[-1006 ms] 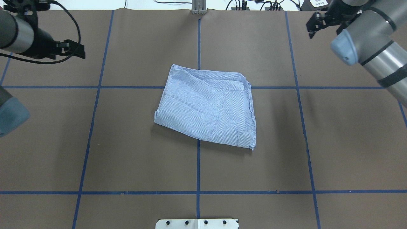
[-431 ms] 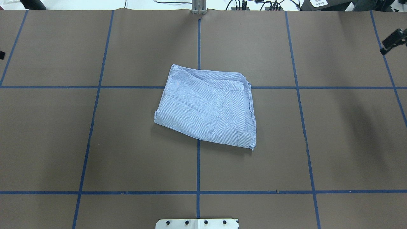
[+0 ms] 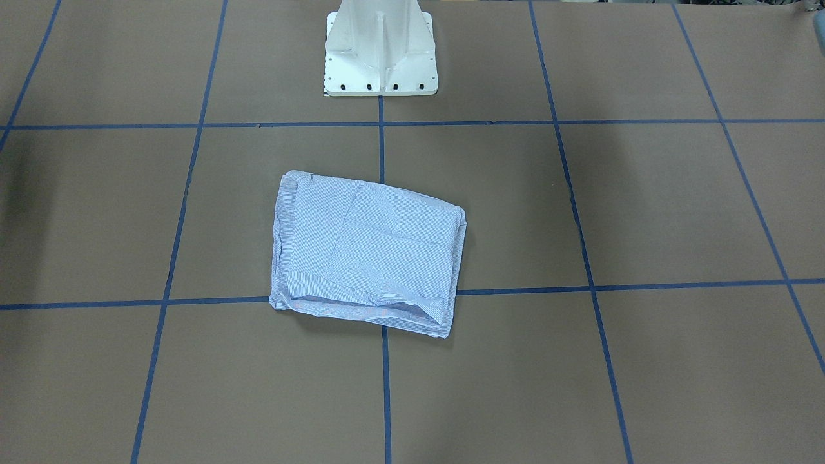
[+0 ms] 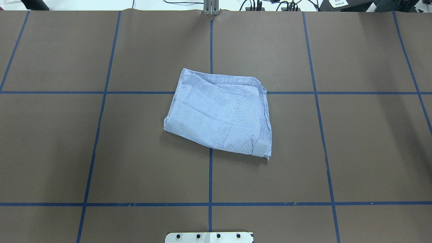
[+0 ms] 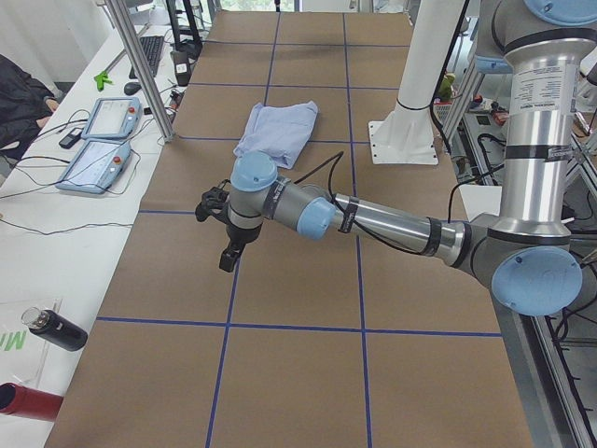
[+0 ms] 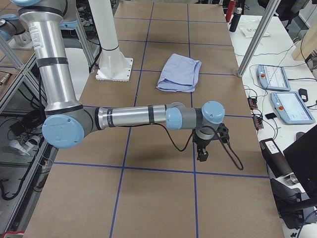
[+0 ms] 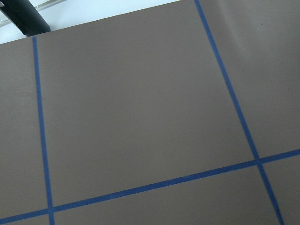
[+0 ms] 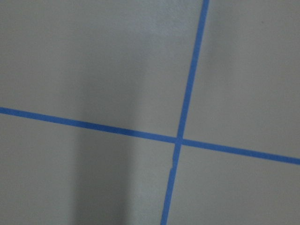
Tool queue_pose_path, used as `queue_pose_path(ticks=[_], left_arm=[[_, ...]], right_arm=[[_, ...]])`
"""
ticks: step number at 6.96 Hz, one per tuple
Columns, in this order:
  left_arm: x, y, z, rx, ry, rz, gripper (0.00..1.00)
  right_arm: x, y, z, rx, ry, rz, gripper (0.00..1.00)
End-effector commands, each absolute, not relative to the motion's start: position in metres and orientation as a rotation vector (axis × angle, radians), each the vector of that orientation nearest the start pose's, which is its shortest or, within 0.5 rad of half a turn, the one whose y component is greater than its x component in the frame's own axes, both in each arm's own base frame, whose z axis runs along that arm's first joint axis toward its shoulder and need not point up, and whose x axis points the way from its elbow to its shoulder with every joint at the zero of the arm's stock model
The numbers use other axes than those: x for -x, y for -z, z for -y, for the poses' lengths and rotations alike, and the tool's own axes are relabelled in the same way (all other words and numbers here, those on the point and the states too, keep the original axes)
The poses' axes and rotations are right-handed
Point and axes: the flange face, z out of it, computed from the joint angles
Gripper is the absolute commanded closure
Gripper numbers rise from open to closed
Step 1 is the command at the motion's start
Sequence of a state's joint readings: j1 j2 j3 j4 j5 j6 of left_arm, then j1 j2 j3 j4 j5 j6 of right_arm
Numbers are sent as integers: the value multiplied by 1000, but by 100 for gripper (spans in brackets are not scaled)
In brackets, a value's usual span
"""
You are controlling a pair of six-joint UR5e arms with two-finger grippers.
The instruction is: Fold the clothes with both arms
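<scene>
Shirt (image 4: pixel 219 113) lies folded in a compact rectangle mid-table (image 4: pixel 101 152). Both the left gripper (image 5: pixel 222 233) and right gripper (image 6: pixel 205 146) hang over bare table, well apart from it; can't tell jaw state. Folding looks done; next move, at most, squares the ragged edge.
</scene>
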State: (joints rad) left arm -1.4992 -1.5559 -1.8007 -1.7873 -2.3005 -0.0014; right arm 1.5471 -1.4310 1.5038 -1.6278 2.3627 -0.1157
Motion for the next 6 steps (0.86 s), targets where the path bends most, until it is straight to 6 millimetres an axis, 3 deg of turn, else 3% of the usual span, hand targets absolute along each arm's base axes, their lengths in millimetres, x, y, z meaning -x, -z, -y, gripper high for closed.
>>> queue_pose_path(ticks=[1,2,3,4,6], left_arm=[[71,-567,497,-355,-150,-722,0],[75,-615,500,-275,-115,-724,0],[79,-641,489,-233,-91,-722,0],[83,-649,484,-221,-79,-692,0],[93,-659,484,-199,-53,-542,0]], right_arm=[[-69,-669,512,-8,79,819,0],[-74,-682,498,11,64,821,0],[-79,-682,488,3,56,830,0],[-81,-700,468,36,37,815,0],[-82,-693,470,29,26,822,0]])
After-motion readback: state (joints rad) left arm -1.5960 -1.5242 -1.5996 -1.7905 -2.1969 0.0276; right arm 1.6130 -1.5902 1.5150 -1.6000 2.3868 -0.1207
